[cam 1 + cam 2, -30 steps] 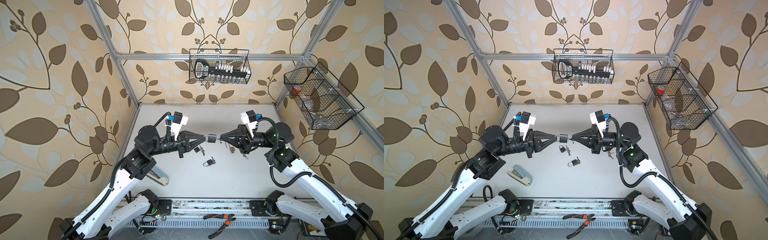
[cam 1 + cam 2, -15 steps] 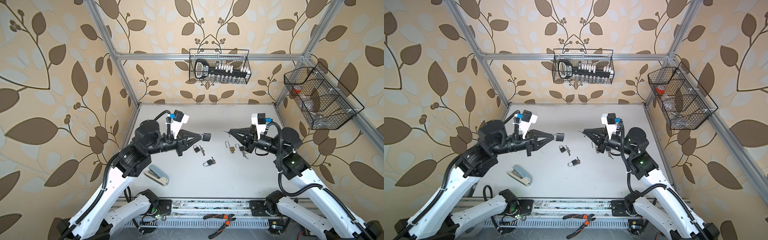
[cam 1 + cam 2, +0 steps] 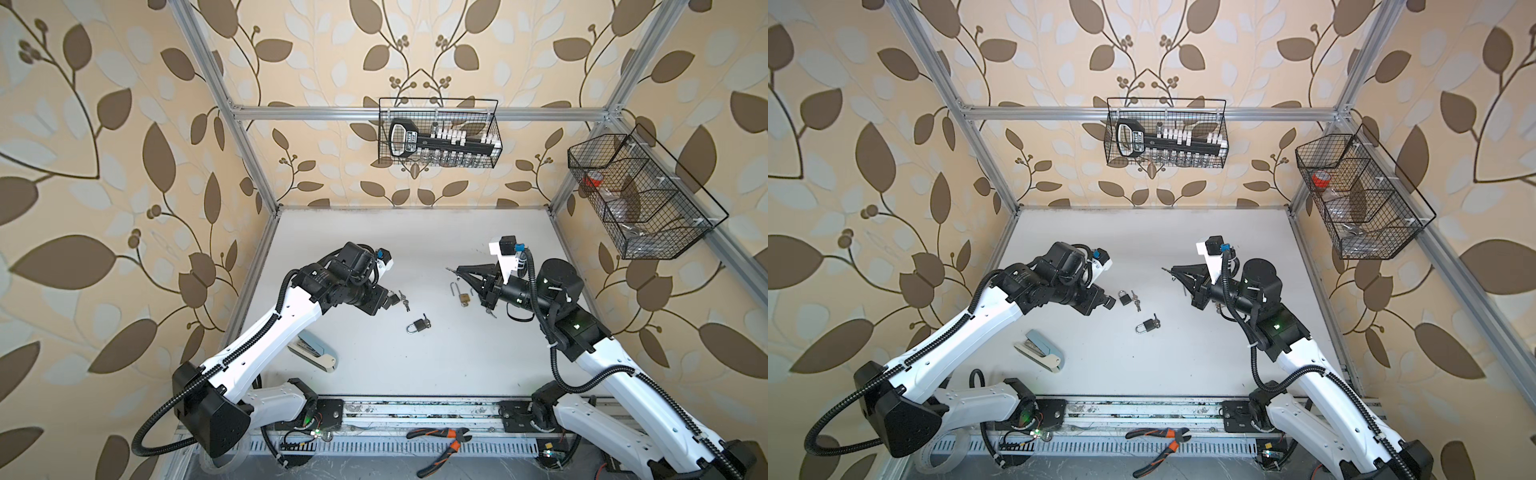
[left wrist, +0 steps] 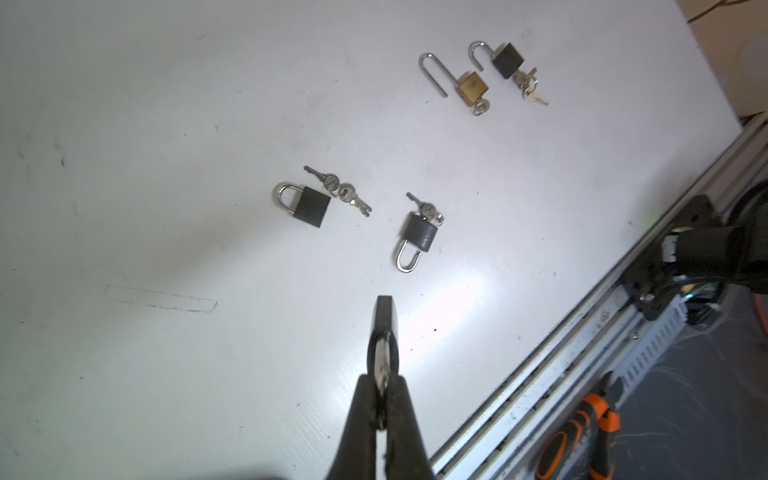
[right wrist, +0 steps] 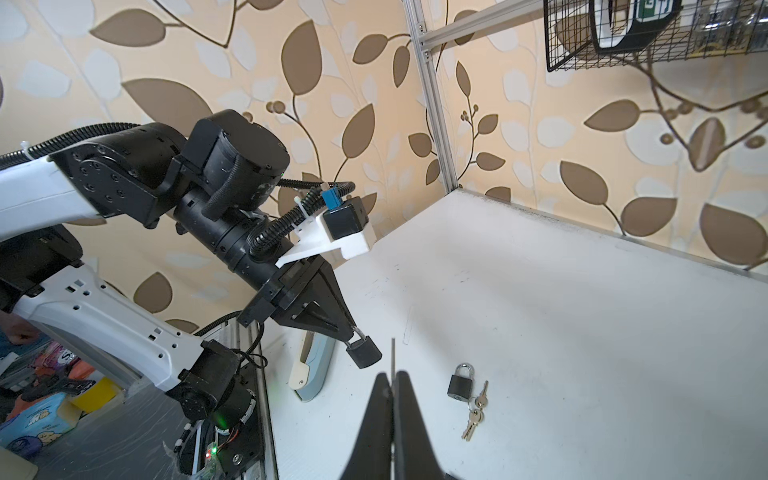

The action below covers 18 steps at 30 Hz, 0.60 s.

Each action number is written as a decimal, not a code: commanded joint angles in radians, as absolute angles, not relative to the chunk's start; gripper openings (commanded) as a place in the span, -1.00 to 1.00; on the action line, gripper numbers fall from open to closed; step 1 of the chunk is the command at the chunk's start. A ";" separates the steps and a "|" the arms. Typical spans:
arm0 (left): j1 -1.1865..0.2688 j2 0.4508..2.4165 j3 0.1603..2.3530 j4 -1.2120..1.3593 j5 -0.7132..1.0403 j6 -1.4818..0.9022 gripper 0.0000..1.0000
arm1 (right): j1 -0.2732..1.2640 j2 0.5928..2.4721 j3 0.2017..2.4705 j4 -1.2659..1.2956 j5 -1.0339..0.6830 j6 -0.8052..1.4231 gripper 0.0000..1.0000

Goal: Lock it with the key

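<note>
White tabletop [image 3: 415, 374] fills the middle of both top views, and just past its near edge, low in the frame, lie orange-handled pliers [image 3: 442, 442], with a stapler [image 3: 316, 353] a little further in at lower left. Beyond that, loose padlocks [image 4: 309, 205] and spare keys [image 4: 340, 193] sit scattered at mid table. Above them the left gripper [image 5: 353, 330] is closed on the shackle of a black padlock [image 5: 363, 352], whose body sticks out free past the tips. Facing it, well apart, the right gripper [image 5: 392, 380] is pinched tight on the head of a key [image 5: 392, 353], with only the thin blade showing.

Trouble would likely come where the two meet. The padlock is held by its shackle alone, so a blade arriving off the slot could swing or twist the body away. The key could also pivot in so small a pinch, or drop among the spare ones. The keyhole is not visible, so I cannot tell whether it faces the blade.

In a top view the key [image 3: 449, 269] lies lengthways nearly level across the frame, tip to the left. The padlock [image 3: 1109, 302] follows its gripper's line, base toward the right and slightly down. On the back wall wire baskets [image 3: 438, 133] hang well away from all this
</note>
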State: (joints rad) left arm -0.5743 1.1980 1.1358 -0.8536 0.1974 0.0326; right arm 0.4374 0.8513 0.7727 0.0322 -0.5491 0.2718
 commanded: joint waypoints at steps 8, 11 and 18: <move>-0.486 1.191 0.964 -0.716 0.311 0.468 -1.00 | 0.499 0.860 0.660 0.138 -0.588 0.336 -1.00; -0.435 1.244 0.962 -0.722 0.348 0.518 -1.00 | 0.526 0.869 0.667 0.129 -0.594 0.322 -1.00; -0.316 1.433 1.021 -0.804 0.440 0.573 -1.00 | 0.554 0.848 0.714 0.040 -0.628 0.273 -1.00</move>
State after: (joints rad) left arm -0.3370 1.3998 0.9749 -0.7601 0.3645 0.5014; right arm 0.5419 0.8658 0.6704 0.0830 -0.5983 0.3080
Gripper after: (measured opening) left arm 0.049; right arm 0.047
